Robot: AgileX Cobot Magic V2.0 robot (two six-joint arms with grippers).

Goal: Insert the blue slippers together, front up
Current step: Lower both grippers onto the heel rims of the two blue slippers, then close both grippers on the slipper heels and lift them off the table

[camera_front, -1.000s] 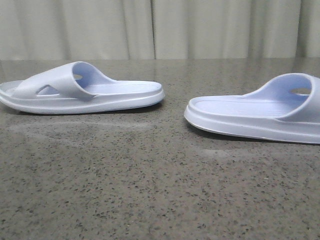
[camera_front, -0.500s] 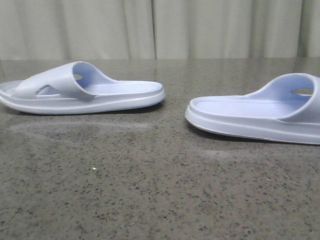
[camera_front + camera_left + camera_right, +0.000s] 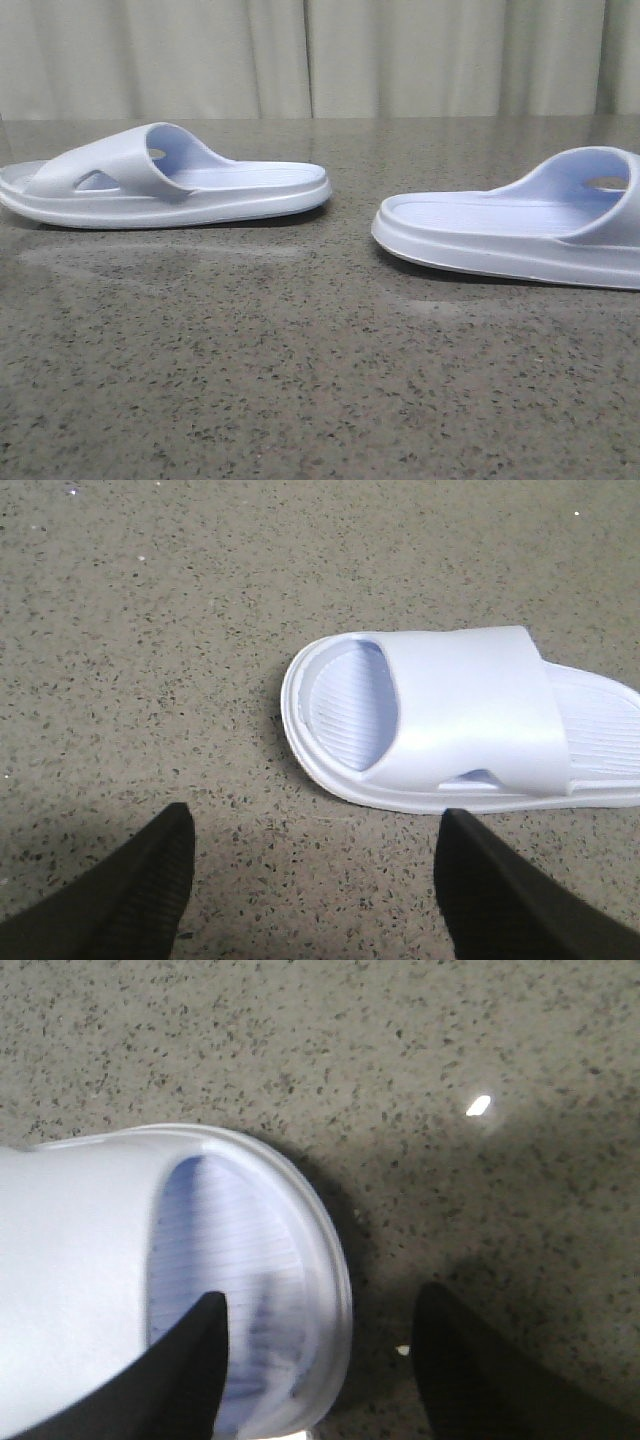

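Two pale lavender-blue slippers lie sole-down on the speckled grey table. The left slipper (image 3: pixel 165 185) is at the left, the right slipper (image 3: pixel 520 225) at the right, partly cut by the frame edge. Neither gripper shows in the front view. In the left wrist view the left gripper (image 3: pixel 315 825) is open and empty above bare table, just short of the left slipper (image 3: pixel 460 720). In the right wrist view the right gripper (image 3: pixel 320 1315) is open, its fingers straddling the toe rim of the right slipper (image 3: pixel 130 1260), one fingertip (image 3: pixel 205 1345) over the footbed.
The speckled stone table (image 3: pixel 300 380) stretches in front of and between the slippers. A pale curtain (image 3: pixel 320 55) hangs behind the table's far edge.
The front view has barely shifted; both slippers lie where they were.
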